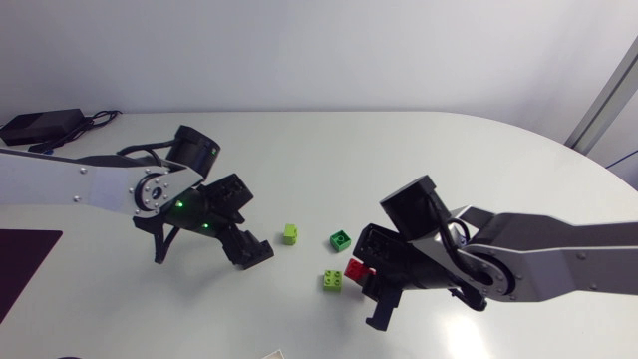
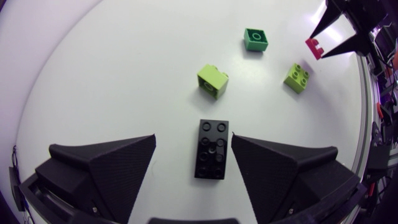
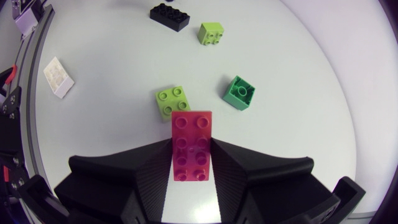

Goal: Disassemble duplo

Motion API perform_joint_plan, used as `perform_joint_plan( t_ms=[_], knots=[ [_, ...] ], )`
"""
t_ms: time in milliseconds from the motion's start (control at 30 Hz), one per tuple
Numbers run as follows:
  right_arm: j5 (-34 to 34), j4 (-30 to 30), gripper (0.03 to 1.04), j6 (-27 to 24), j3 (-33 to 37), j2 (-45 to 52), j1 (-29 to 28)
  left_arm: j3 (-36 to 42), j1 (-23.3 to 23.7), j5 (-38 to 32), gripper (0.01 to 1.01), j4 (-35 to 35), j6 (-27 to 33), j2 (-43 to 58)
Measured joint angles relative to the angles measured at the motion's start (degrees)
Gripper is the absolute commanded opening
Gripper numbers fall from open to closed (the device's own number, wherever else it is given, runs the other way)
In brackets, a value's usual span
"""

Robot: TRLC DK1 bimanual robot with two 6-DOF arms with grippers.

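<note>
Right gripper (image 3: 191, 142) clamps the red 2x4 brick (image 3: 191, 124) by its long sides; left gripper (image 2: 194, 135) stands wide around the black 2x4 brick (image 2: 211, 148); probably light, rigid, slippery

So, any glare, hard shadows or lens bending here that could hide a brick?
Head view: even light, only soft shadows, a patch of glare on the white table at the lower right. Left wrist view: fisheye bows the table's edge; black eight-stud plastic brick unobscured. Right wrist view: same bowing; red eight-stud plastic brick in plain sight.

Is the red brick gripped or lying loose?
Gripped: both fingers of the right gripper press the red brick from opposite sides.
</note>
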Motion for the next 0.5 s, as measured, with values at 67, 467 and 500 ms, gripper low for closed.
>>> perform_joint_plan(
  t_ms=[67,467,500],
  knots=[
    [0.2,0.9,0.2,0.0,0.0,1.9,-0.1,0.0,0.5,-0.1,0.972,-0.4,0.0,-2.1],
    [3.0,3.9,0.85,0.0,1.8,10.1,-0.8,-4.8,-6.8,-0.4,0.975,-8.2,0.0,-13.6],
    [3.0,3.9,0.99,0.0,1.8,10.1,-0.8,-5.6,-7.9,-0.4,0.975,-8.9,0.0,-14.4]
  ],
)
